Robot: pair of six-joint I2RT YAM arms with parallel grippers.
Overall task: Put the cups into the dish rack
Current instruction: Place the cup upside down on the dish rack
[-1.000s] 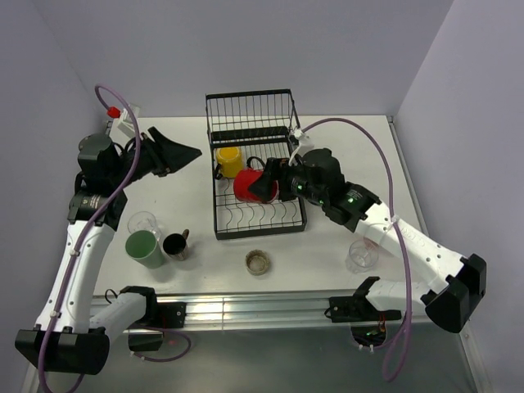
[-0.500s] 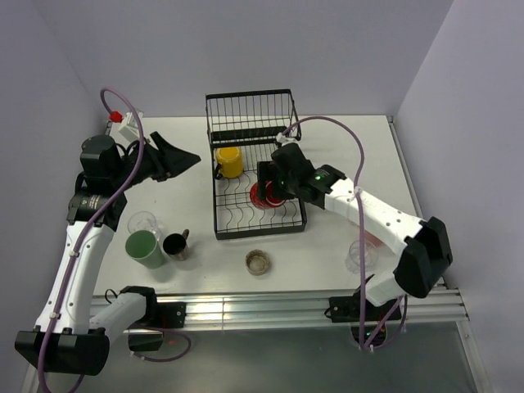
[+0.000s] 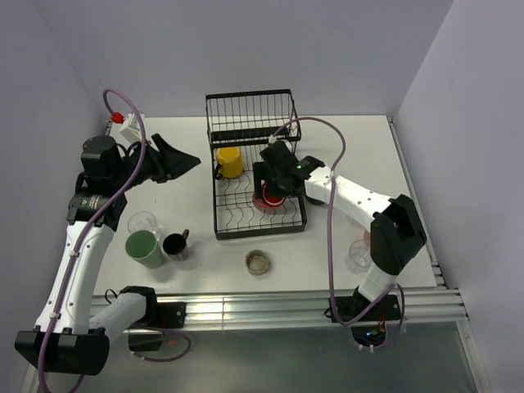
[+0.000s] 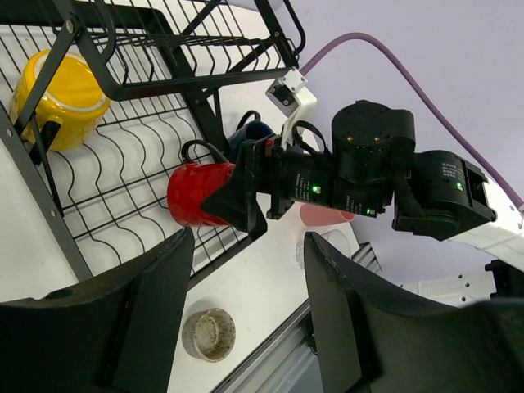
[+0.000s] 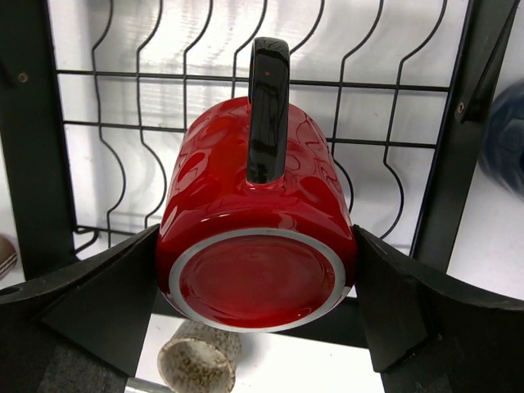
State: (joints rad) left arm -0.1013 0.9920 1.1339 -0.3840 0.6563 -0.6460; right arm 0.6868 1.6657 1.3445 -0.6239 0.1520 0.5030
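Right gripper (image 5: 256, 246) clamped on the red mug (image 5: 246, 172), right over the dish rack (image 3: 219, 221)!
The mug is held upside down above the wavy wires, black handle up, base towards the wrist camera. Left gripper (image 4: 250, 244) hangs released, fingers apart. White print on the right arm (image 4: 449, 168) is too small to read.

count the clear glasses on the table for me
2. One clear glass stands on the left, just behind the green cup. The other glass is at the near right, beside the right arm. The arms may hide more.
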